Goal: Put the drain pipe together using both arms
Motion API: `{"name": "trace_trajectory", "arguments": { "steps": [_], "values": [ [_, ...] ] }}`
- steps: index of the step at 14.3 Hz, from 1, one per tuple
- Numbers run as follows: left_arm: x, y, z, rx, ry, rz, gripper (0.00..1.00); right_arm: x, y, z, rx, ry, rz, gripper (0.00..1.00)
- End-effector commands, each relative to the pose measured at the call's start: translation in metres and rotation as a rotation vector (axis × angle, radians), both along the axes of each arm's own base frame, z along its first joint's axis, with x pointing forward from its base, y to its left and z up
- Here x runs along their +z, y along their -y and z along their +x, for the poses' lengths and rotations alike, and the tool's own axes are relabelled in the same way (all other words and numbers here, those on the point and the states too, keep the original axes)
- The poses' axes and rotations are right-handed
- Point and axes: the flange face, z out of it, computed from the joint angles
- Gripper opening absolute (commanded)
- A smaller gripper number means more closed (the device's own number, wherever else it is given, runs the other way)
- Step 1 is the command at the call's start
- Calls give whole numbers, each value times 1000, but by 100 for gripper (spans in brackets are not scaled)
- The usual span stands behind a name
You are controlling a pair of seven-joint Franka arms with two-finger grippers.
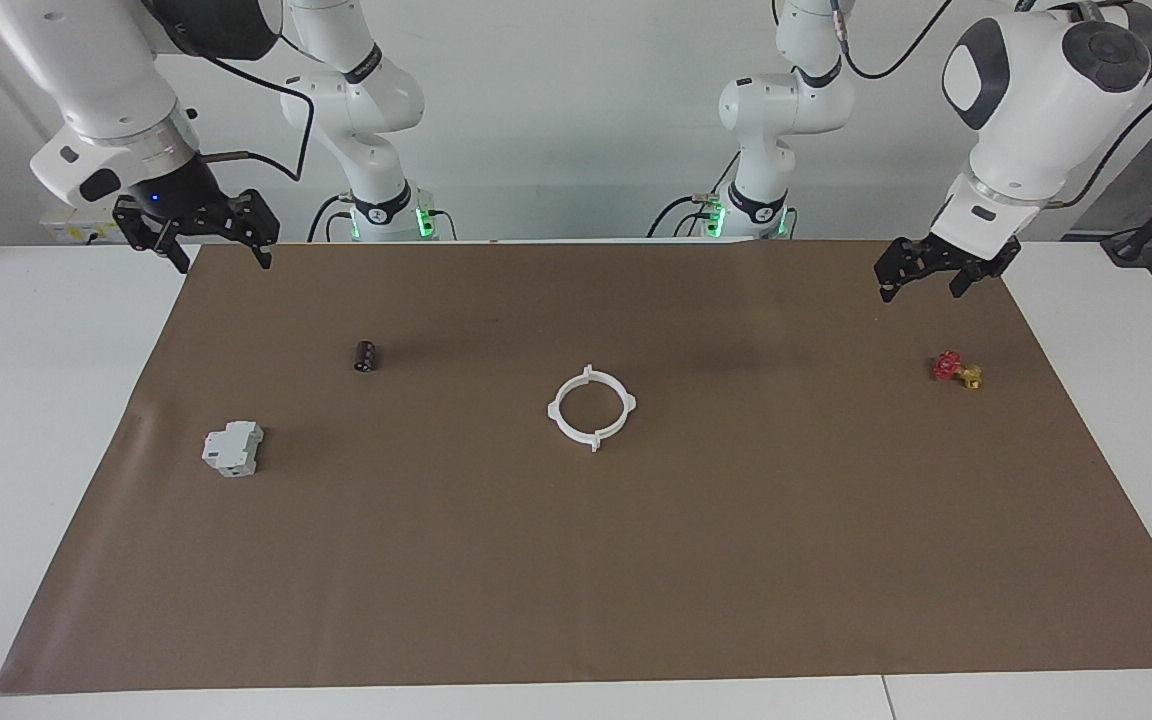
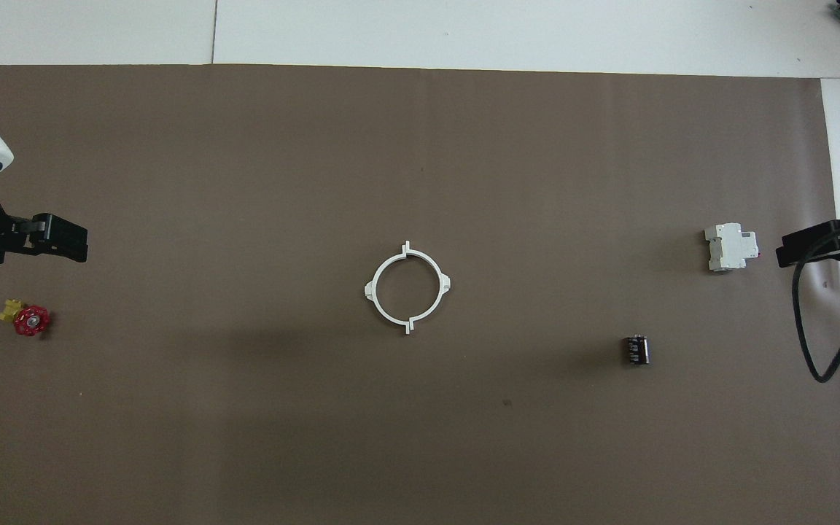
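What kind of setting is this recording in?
Probably a robotics lab bench: a white table with a brown mat, plus small hardware samples: a white drain pipe ring, a breaker-like box and a red valve.
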Motion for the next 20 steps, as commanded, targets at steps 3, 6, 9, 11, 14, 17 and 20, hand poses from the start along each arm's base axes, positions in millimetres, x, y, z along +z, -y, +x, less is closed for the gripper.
{"name": "trace_trajectory", "arguments": {
  "steps": [3, 6, 9, 11, 14, 17, 20],
  "values": [
    [7, 1, -3, -11, 2, -15, 100, 2, 0, -7, -13, -2, 11, 100],
    [7, 2, 0, -11, 28, -16, 100, 2, 0, -7, -13, -2, 11, 100],
    [7, 3, 3, -10, 47, -17, 100, 2, 0, -7, -13, -2, 11, 100],
    [7, 4, 5, -12, 55, -17, 100, 2, 0, -7, -13, -2, 11, 100],
    [12, 3, 4, -12, 62, -18, 100, 2, 0, -7, -15, -2, 11, 100],
    [13, 0, 1, -8, 45, -17, 100, 2, 0, -7, -13, -2, 11, 100],
    [21, -2, -4, -5, 53, -17, 100, 2, 0, -7, -15, -2, 11, 100]
  ]
}}
